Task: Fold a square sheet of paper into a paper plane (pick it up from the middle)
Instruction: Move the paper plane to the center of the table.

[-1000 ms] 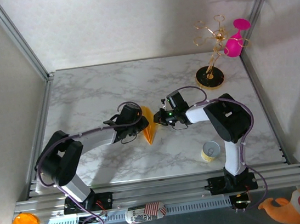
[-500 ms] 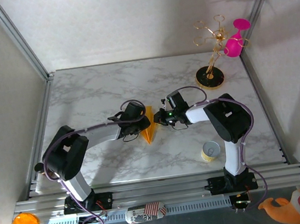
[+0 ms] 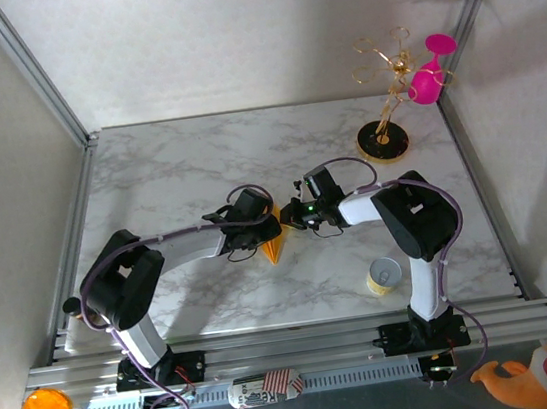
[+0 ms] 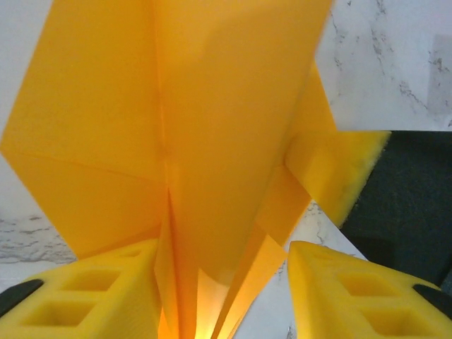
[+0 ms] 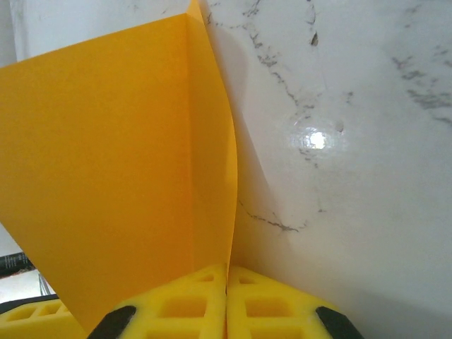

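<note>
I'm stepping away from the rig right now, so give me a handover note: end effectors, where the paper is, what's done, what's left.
Left end effector: open, fingers either side of the plane, not clamping it.
Right end effector: shut on the plane's edge.
Plane: middle of the table, between the two arms, tip toward the near edge.
Done: sheet folded into a narrow pointed shape with a centre crease.
Left: probably the last folds and setting it down; how many folds remain cannot be told.
</note>
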